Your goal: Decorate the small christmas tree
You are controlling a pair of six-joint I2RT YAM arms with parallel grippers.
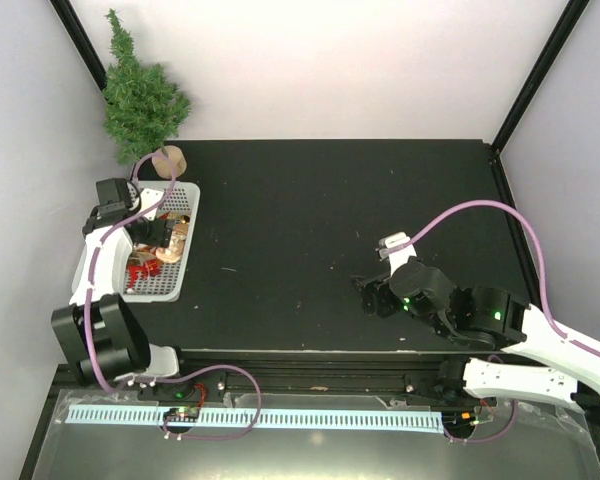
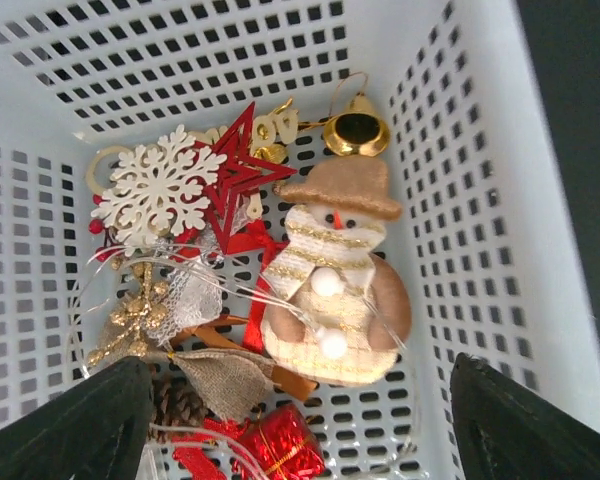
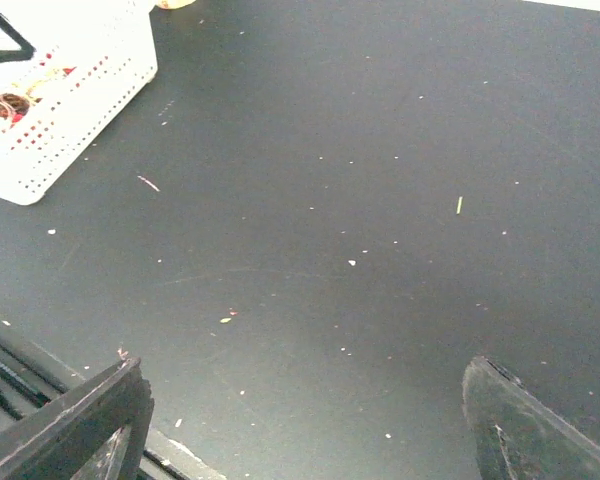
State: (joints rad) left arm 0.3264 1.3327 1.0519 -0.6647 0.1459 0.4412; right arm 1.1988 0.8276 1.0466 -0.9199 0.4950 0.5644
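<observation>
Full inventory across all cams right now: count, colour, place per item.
small christmas tree: 1, dark green with a light wooden base, far-left table corner, beyond the basket
basket: 1, white, perforated, left side of the table
snowman: 1, cream and tan, in the basket
bell: 1, gold, in the basket, beyond the snowman's hat
snowflake: 1, white, in the basket
star: 1, red, in the basket, beside the snowflake
gift box: 1, red, in the basket
pine cone: 1, brown, in the basket
table: 1, black
left arm: 1, jaws open over the basket
right arm: 1, jaws open over bare table
</observation>
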